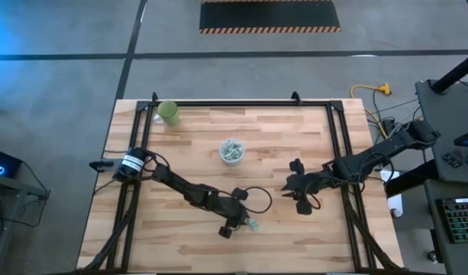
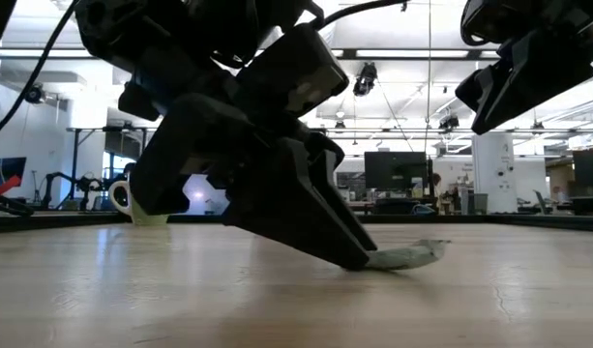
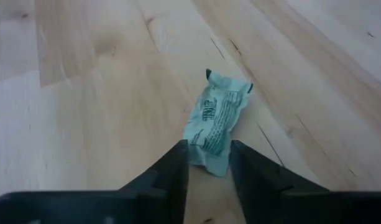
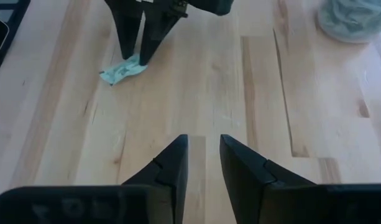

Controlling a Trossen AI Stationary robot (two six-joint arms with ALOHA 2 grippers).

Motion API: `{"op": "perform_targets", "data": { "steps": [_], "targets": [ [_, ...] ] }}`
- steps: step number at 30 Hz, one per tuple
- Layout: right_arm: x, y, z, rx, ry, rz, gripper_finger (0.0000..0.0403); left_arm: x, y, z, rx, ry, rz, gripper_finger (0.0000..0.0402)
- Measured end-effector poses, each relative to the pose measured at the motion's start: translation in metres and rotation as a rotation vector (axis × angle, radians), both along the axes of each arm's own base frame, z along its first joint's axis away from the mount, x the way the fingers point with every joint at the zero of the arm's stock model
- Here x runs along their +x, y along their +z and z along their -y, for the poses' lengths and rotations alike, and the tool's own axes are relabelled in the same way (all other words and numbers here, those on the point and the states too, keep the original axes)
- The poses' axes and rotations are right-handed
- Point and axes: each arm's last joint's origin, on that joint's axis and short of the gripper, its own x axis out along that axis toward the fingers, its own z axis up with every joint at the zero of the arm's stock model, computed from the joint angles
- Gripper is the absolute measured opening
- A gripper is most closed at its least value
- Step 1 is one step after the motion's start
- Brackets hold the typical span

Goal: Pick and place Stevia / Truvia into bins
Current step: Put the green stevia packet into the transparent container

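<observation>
Left gripper (image 3: pixel 209 163): low over the near middle of the table, tips down at the wood; fingers narrowly parted with one end of a packet between them. Whether the pads actually press the paper cannot be told.
Packet (image 3: pixel 216 123): single pale green paper sachet, crumpled, lying on the boards with its far end lifted slightly in the low view (image 2: pixel 404 255); dark green print on its face, too small to read.
Right gripper (image 4: pixel 203 160): hovers above the table right of centre, well apart from the packet; fingers a narrow gap apart, nothing between them.
Clear cup (image 1: pixel 232 150): small round translucent cup, upright near the table's middle, beyond both grippers; holds a heap of pale green and white packets. No writing legible.
Green cup (image 1: pixel 169 112): opaque light-green cup, upright at the far left corner of the table; contents not visible.
Table (image 1: pixel 195 130): light wooden planks, black frame along the far and side edges.
Room beyond: monitors and benches in the low view; no readable signs.
</observation>
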Motion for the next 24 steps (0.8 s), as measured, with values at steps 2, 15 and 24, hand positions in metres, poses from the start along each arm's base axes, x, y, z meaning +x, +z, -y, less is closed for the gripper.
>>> {"op": "perform_targets", "data": {
  "steps": [2,15,24],
  "targets": [
    [0.000,0.000,0.000,0.001,0.000,0.002,0.0086,0.000,0.000,0.000,0.001,0.000,-0.004,0.0086],
    [-0.002,-0.004,0.001,-0.009,0.005,-0.012,0.0073,-0.006,0.011,-0.004,0.026,0.020,-0.031,0.0001],
    [-0.004,-0.011,0.003,-0.049,0.006,-0.019,0.0073,-0.030,0.079,-0.025,0.297,0.340,0.076,0.0000]
  ]
}}
